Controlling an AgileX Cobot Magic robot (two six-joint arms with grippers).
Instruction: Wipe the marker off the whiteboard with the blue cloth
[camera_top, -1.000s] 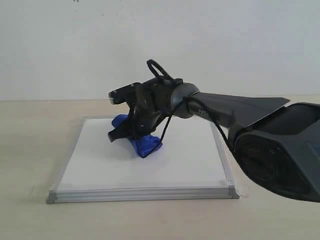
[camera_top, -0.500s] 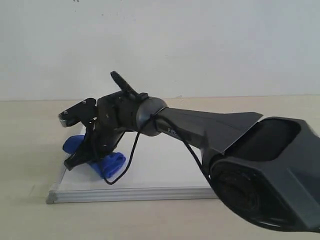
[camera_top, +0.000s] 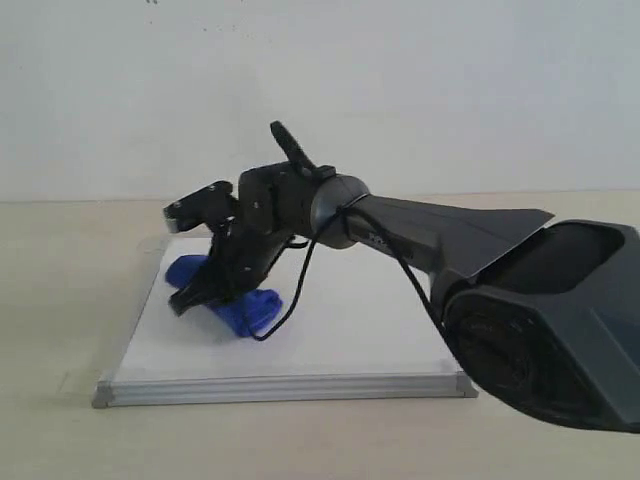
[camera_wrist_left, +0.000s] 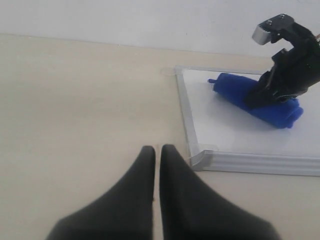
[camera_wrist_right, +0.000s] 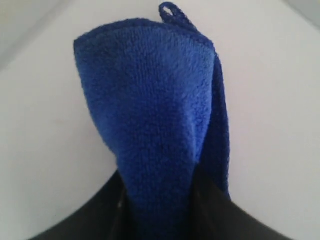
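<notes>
The whiteboard (camera_top: 340, 330) lies flat on the tan table, silver frame all round. My right gripper (camera_top: 222, 290) reaches across from the right and is shut on the blue cloth (camera_top: 245, 308), pressing it onto the board's left half. The right wrist view shows the blue cloth (camera_wrist_right: 155, 125) squeezed between the dark fingers (camera_wrist_right: 90, 215), with white board around it. The left wrist view shows the same cloth (camera_wrist_left: 235, 90) on the whiteboard (camera_wrist_left: 235, 132). My left gripper (camera_wrist_left: 156, 149) hovers shut over the bare table just off the board's corner. No red marker lines show in any view.
A pale wall (camera_top: 320, 90) rises behind the table. The right arm's large dark body (camera_top: 540, 330) covers the board's right side. A loose black cable (camera_top: 290, 300) hangs from the right wrist near the cloth.
The right gripper with the cloth swept from the board's middle to its left edge, then came back part way to the right. The left gripper is out of the earlier view.
</notes>
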